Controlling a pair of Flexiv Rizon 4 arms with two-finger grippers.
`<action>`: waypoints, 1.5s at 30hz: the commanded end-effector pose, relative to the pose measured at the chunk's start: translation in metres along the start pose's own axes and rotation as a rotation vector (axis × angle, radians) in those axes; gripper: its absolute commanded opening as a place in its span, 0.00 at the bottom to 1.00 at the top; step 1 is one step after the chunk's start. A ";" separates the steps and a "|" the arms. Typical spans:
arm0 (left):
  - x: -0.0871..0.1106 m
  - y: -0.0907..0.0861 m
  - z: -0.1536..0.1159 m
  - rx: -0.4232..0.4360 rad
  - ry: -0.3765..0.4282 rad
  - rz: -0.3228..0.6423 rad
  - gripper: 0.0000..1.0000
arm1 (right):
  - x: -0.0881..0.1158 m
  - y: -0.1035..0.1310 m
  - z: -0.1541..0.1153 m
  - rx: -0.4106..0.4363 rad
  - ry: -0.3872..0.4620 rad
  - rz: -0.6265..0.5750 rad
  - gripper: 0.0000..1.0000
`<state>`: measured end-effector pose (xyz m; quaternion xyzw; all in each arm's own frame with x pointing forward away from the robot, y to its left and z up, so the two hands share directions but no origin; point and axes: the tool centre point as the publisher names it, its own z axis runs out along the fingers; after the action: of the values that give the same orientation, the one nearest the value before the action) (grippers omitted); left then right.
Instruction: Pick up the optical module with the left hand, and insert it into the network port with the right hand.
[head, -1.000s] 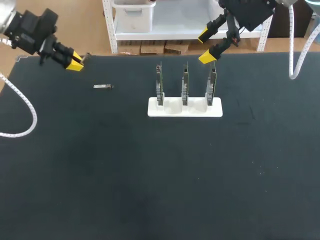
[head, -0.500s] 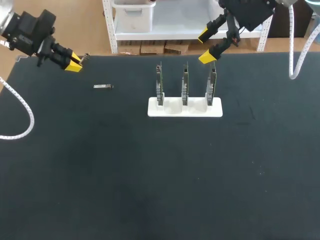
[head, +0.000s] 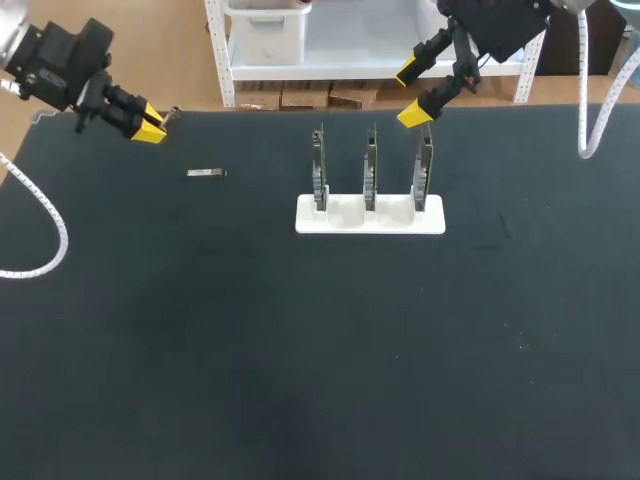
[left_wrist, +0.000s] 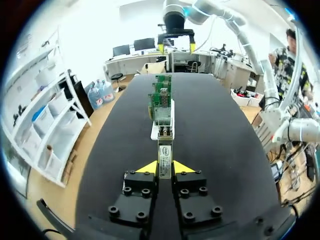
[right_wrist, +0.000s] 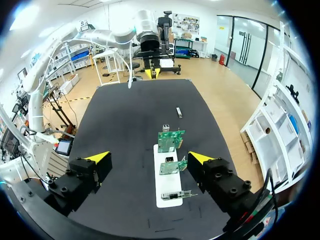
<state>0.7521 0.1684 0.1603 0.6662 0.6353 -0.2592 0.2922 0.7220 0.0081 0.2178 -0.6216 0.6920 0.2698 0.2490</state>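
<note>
My left gripper (head: 152, 126) hovers over the table's far left edge, shut on a slim silver optical module (left_wrist: 165, 154) that sticks out ahead of its yellow tips (left_wrist: 150, 167). A second module (head: 206, 173) lies flat on the black mat, between that gripper and the stand. The white stand (head: 345, 216) holds three upright network cards (head: 370, 170) side by side; the left wrist view shows them (left_wrist: 162, 106) end-on, straight ahead of the held module. My right gripper (head: 412, 94) hangs open above and behind the right-hand card (head: 424, 168), nothing between its fingers (right_wrist: 98, 158).
Black mat (head: 300, 350) covers the whole table. A white cable (head: 45, 225) from my left arm loops over the mat's left side. Another cable (head: 590, 130) hangs at the far right edge.
My left gripper has drifted very slightly towards the far left with the module still in it. The right arm has not moved.
</note>
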 end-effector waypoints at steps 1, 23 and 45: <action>-0.035 -0.006 -0.009 -0.022 -0.031 0.033 0.00 | 0.001 0.002 -0.001 0.006 -0.001 0.001 1.00; -0.110 -0.054 -0.003 -0.069 -0.041 0.121 0.00 | 0.001 0.002 -0.001 0.006 -0.001 0.001 1.00; -0.118 -0.045 0.062 -0.007 -0.074 0.132 0.00 | 0.001 0.002 -0.001 0.006 -0.001 0.001 1.00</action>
<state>0.6894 0.0536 0.2037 0.6912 0.5839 -0.2533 0.3423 0.7220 0.0080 0.2179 -0.6215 0.6920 0.2697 0.2491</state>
